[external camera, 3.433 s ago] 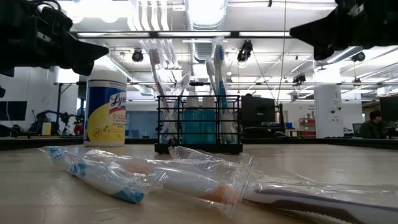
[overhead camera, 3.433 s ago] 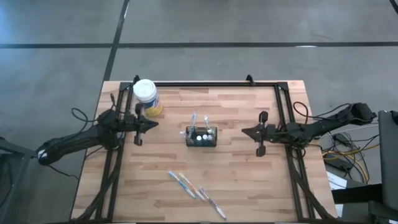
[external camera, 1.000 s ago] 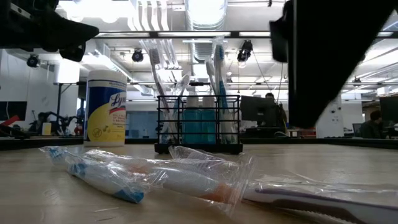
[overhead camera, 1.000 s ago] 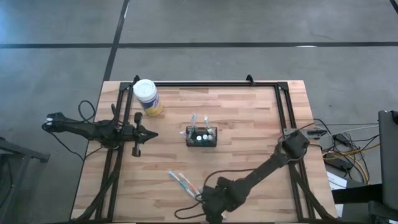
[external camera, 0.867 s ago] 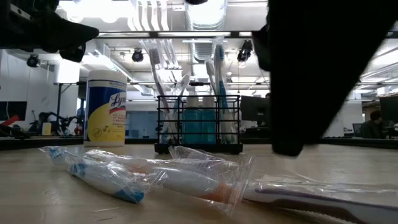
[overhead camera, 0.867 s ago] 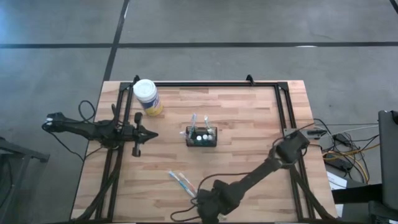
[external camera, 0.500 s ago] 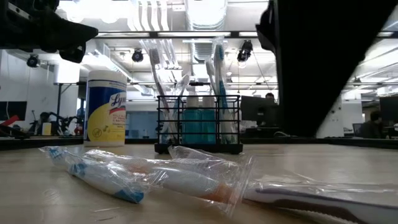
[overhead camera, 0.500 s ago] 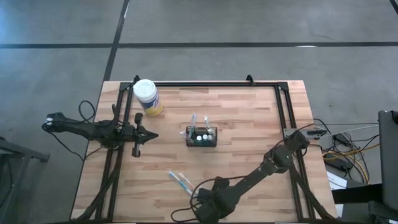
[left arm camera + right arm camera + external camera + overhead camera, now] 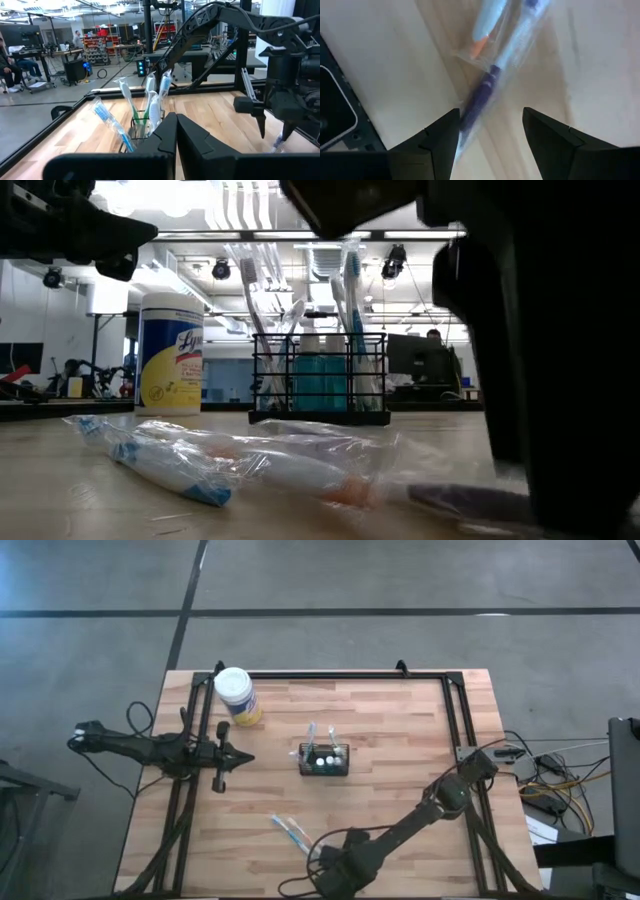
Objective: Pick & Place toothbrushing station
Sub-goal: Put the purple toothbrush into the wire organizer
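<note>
Right wrist view: the right gripper (image 9: pixel 487 135) hangs with fingers wide over a bagged purple toothbrush (image 9: pixel 480 100) on the counter (image 9: pixel 400 740). Next, I judge, it descends and closes. The toothbrushing station (image 9: pixel 325 758) stands mid-counter; the left gripper (image 9: pixel 243 755) waits, fingers together.

Toothbrushing station (image 9: pixel 325 759): black mesh box, upright mid-table, toothbrushes standing inside.
</note>
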Robot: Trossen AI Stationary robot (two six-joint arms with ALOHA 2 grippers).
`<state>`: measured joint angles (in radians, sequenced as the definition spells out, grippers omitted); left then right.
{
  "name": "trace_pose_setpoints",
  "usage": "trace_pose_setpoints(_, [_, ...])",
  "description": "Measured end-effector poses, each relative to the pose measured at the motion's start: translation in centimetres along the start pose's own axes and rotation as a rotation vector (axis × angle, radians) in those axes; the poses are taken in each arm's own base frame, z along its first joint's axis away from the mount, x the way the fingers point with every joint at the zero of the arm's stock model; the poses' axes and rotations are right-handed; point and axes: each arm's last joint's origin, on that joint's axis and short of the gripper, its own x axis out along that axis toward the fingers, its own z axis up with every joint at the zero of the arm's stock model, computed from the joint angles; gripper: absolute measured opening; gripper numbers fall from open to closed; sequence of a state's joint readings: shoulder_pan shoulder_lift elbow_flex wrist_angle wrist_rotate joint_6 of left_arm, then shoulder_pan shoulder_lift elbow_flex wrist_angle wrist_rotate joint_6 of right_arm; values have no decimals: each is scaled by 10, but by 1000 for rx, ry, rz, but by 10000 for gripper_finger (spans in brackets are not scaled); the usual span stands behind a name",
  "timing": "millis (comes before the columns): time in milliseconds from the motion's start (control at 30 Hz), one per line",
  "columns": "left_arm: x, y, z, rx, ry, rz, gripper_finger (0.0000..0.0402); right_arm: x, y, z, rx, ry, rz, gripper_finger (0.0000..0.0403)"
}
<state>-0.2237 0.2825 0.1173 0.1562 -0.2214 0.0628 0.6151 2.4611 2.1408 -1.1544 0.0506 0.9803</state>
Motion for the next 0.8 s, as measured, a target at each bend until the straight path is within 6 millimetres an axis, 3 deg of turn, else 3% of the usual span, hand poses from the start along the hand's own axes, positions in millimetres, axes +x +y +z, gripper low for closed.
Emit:
trace_pose_setpoints(300, [0, 0, 0, -5, 3, 0, 12, 16, -4, -4, -10, 14, -1, 197])
trace_pose_setpoints(433, [0, 0, 0, -4, 3, 0, 12, 20, -7, -6, -30, 23, -14, 149])
trace_pose_setpoints(667, [0, 0, 0, -5, 3, 0, 12, 25, -11, -6, -78, 39, -37, 28])
trace_pose_setpoints(800, [0, 0, 0, -9, 3, 0, 12, 24, -13, -4, -93, 29, -47, 20])
